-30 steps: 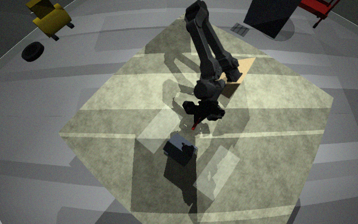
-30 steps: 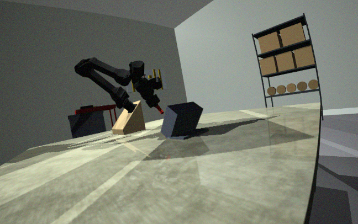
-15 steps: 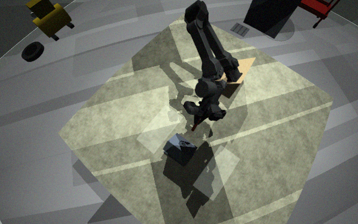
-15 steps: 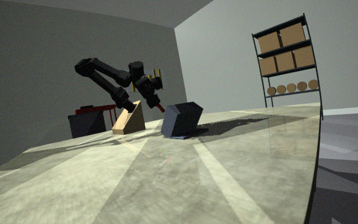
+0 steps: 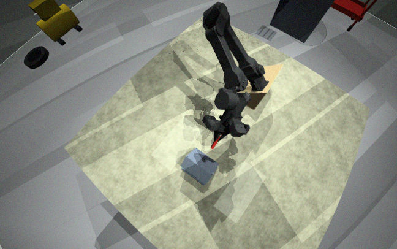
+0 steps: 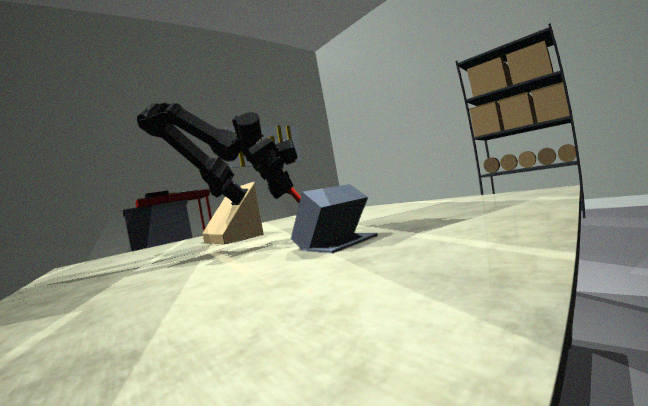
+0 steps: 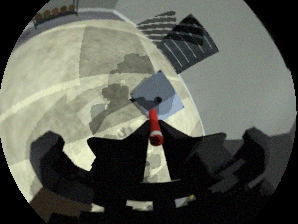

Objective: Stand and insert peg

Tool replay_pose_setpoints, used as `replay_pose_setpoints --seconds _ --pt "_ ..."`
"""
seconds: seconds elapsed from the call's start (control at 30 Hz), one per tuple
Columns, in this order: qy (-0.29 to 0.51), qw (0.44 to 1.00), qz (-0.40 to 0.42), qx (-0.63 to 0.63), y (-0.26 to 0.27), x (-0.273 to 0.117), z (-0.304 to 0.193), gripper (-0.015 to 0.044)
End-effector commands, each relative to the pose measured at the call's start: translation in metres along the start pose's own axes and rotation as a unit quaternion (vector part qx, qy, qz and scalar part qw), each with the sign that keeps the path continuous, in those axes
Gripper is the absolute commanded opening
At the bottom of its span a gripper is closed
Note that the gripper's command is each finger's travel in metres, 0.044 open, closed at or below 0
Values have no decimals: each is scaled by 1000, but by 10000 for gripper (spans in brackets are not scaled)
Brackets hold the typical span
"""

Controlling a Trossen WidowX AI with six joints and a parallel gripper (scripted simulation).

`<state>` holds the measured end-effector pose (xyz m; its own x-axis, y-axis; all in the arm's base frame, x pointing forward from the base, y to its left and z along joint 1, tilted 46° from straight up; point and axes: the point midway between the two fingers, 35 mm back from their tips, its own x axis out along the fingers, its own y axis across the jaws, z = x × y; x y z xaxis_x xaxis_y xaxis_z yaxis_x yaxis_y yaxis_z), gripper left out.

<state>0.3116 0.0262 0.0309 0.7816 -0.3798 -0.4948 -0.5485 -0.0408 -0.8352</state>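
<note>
The red peg [image 5: 215, 143] [image 6: 296, 195] [image 7: 153, 117] is held tilted above the table, its plain end pointing down and forward toward the blue-grey sloped panel block [image 5: 211, 167] [image 6: 306, 222] [image 7: 159, 82]. Its white band [image 7: 156, 133] is at the end nearer the wrist camera. My gripper [image 5: 219, 136] [image 6: 290, 190] [image 7: 153, 121] is shut on the peg. The hole [image 5: 203, 159] [image 7: 158, 100] shows dark in the panel's face, partly shadowed. The plain end is outside the hole, with a gap in the top view. In the exterior view the block hides the peg's lower end.
A wooden wedge [image 5: 274, 75] [image 6: 246, 217] stands by the arm's base. The table [image 5: 122, 172] [image 6: 300, 325] carries moving-looking shadows and bright patches. A shelf with boxes [image 6: 530, 62], a black tyre [image 5: 37, 57] and a yellow object [image 5: 58, 22] are beyond the table.
</note>
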Motion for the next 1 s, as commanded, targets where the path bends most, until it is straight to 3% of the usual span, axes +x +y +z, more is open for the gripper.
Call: replay_pose_setpoints --seconds 0.0,0.97 --pt "-4 1000 -1 -9 2 4 2 0" --pt "-22 998 -41 -42 -6 23 7 0"
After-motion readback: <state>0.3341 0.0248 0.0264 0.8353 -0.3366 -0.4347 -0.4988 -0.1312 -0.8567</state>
